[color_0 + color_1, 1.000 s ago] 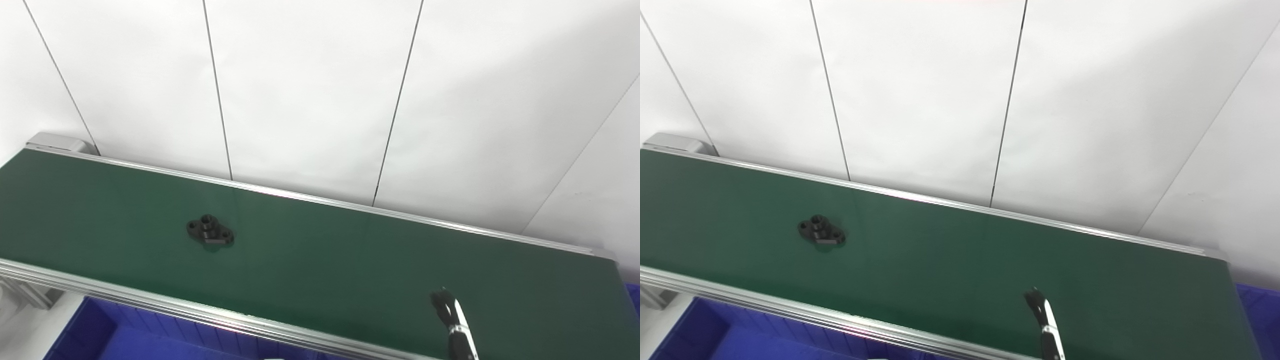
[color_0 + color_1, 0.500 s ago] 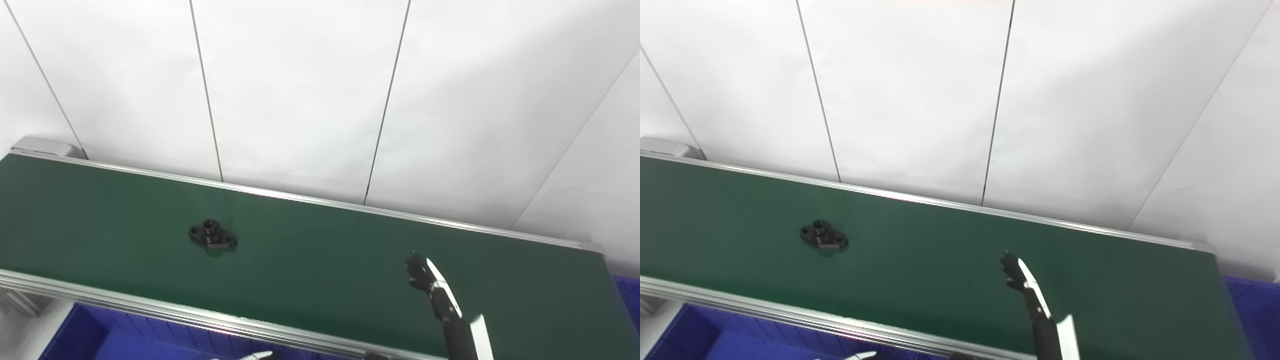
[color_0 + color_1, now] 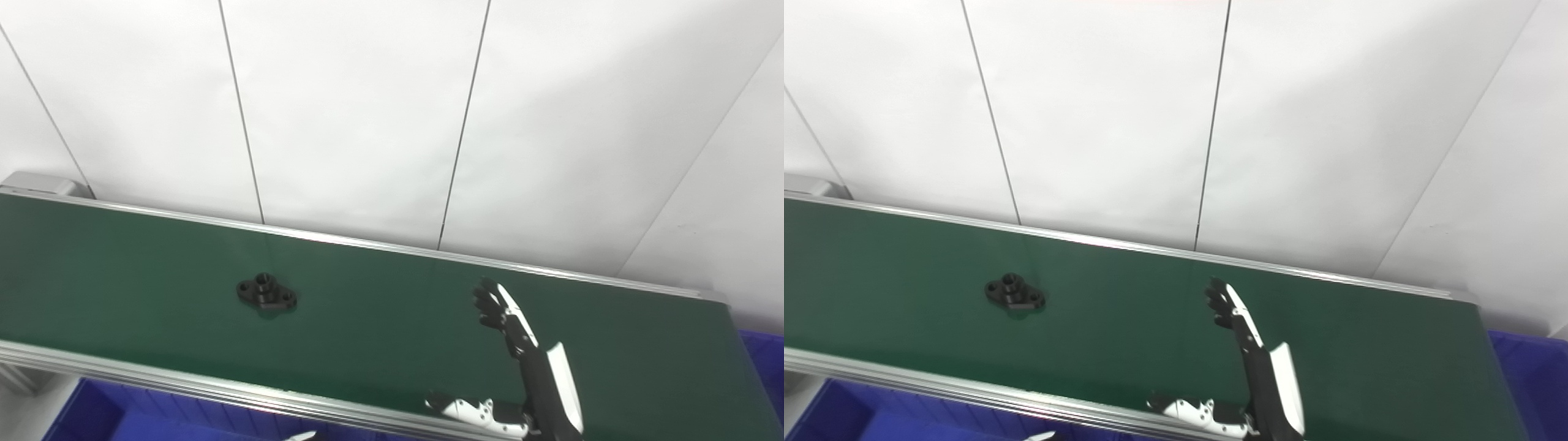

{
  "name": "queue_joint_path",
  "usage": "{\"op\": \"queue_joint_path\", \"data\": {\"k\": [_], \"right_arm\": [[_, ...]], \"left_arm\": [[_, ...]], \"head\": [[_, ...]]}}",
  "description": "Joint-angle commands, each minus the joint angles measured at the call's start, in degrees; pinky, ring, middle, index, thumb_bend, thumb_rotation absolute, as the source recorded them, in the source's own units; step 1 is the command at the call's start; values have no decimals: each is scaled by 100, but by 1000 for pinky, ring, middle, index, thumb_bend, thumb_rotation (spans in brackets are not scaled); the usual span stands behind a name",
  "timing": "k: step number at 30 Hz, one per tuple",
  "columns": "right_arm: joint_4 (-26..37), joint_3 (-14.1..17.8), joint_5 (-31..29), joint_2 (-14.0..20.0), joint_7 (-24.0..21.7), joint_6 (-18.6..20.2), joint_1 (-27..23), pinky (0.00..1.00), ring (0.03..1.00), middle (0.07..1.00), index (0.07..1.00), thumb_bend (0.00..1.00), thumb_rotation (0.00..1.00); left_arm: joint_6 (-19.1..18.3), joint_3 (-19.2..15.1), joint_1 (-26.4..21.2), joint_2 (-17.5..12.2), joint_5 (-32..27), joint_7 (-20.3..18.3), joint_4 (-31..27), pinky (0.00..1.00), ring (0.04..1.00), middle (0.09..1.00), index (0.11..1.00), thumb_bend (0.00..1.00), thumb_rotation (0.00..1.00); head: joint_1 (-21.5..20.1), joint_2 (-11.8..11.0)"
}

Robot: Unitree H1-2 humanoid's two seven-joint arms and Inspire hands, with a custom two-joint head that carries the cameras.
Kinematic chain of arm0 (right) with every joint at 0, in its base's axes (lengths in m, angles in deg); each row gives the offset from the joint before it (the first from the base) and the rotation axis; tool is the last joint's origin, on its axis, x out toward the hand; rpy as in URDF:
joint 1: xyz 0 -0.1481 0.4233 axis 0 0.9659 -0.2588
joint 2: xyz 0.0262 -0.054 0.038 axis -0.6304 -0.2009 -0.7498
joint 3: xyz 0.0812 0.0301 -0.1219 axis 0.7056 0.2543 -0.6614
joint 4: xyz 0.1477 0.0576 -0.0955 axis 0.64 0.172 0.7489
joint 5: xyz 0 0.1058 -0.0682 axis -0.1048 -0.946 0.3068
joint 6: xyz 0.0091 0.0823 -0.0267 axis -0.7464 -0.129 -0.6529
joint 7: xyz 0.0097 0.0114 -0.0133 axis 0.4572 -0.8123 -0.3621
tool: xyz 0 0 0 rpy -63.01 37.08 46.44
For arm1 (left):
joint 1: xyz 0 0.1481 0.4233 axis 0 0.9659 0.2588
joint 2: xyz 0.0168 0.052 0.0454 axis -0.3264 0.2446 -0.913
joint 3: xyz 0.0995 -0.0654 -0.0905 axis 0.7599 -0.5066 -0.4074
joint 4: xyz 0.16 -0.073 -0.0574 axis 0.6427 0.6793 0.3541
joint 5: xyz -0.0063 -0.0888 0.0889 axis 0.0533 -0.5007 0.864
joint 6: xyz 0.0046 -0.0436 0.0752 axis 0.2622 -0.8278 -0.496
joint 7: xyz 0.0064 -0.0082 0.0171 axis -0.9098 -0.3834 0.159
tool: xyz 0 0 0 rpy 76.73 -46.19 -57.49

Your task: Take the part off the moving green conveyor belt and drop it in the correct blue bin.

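Lying flat on the long dark green conveyor belt (image 3: 367, 306) is the small black metal flange part (image 3: 266, 293), an oval plate with a raised round collar in the middle and a bolt hole at each end, resting free and untouched toward the belt's left half. Well to the right of the part, above the belt, the right robot hand (image 3: 511, 361) (black with white panels) reaches up from the bottom edge with its fingers (image 3: 490, 303) stretched out straight and its thumb (image 3: 465, 409) spread wide to the left, holding nothing. Below the belt's near silver rail, only a white tip of the left robot hand (image 3: 303, 436) shows, so I cannot tell its state. Blue plastic bins (image 3: 92, 410) sit below the belt's near rail, and another blue bin (image 3: 1528, 367) beyond the belt's right end.
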Motion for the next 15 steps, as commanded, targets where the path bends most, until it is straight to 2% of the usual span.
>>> {"op": "queue_joint_path", "data": {"k": [1, 9, 15], "right_arm": [[42, 23, 132, -16, -64, 153, -289, 787, 842, 870, 925, 773, 309], [-263, 5, 509, -115, -239, 823, -1083, 734, 793, 828, 889, 786, 312], [-658, -41, 729, -253, -305, 1329, -1808, 714, 803, 854, 900, 795, 332]], "left_arm": [[142, -18, -43, -145, 44, 159, -103, 730, 803, 845, 857, 912, 666], [142, 28, -61, -242, -6, 75, -127, 757, 817, 854, 868, 907, 660], [142, -31, -47, -297, -79, -144, -147, 754, 815, 851, 870, 897, 638]], "head": [[-93, 13], [-112, 53], [-51, 75]]}}
